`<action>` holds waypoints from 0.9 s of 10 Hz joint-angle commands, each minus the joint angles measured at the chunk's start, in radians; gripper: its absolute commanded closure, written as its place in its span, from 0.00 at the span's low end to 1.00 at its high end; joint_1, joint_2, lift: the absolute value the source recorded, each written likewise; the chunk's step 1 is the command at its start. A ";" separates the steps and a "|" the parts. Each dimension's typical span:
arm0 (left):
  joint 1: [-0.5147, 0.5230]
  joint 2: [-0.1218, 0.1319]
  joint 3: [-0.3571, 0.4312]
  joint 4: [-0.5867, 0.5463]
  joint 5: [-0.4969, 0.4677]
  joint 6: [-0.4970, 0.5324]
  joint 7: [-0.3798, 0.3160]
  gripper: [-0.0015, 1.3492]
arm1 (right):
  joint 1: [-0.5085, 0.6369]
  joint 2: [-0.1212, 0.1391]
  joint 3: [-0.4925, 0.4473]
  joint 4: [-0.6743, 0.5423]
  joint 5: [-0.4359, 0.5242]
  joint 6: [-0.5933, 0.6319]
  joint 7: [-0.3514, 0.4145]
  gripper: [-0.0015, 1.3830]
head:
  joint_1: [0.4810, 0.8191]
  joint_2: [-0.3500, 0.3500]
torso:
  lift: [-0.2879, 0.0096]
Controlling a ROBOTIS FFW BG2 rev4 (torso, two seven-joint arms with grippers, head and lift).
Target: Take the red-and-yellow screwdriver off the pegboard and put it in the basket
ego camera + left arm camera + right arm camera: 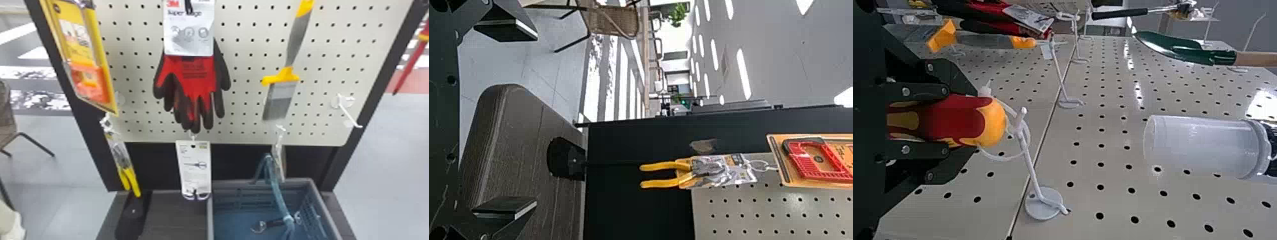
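Note:
In the right wrist view, the screwdriver's red-and-yellow handle [960, 120] is clamped between both fingers of my right gripper [963, 121]. A thin clear loop [1027, 135] at the handle's rounded end passes around a white pegboard hook [1030, 167]. The shaft is hidden. The blue-grey basket [261, 181] stands below the pegboard [249, 54] in the head view, with a dark-handled wrench and a teal strap over it. My left gripper [504, 119] is open in the left wrist view, its fingers wide apart with nothing between them.
Red gloves [194, 76], a yellow scraper [281, 77] and carded scissors [193, 169] hang above the base, with yellow-handled pliers [131, 178] at left. A bare hook [348, 113] juts out at right. A clear cylinder [1203, 145] and green trowel [1183, 49] are near my right gripper.

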 commanded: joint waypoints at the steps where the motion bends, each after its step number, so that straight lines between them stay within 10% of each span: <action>1: 0.000 0.000 0.000 0.000 0.001 -0.001 0.000 0.10 | 0.000 -0.003 0.000 -0.002 -0.002 0.000 0.000 0.77 | 0.20 0.50 | 0.63; 9: 0.000 0.005 -0.002 0.000 0.004 0.002 -0.009 0.10 | 0.060 -0.016 -0.060 -0.054 -0.024 0.008 -0.014 0.77 | 0.20 0.50 | 0.63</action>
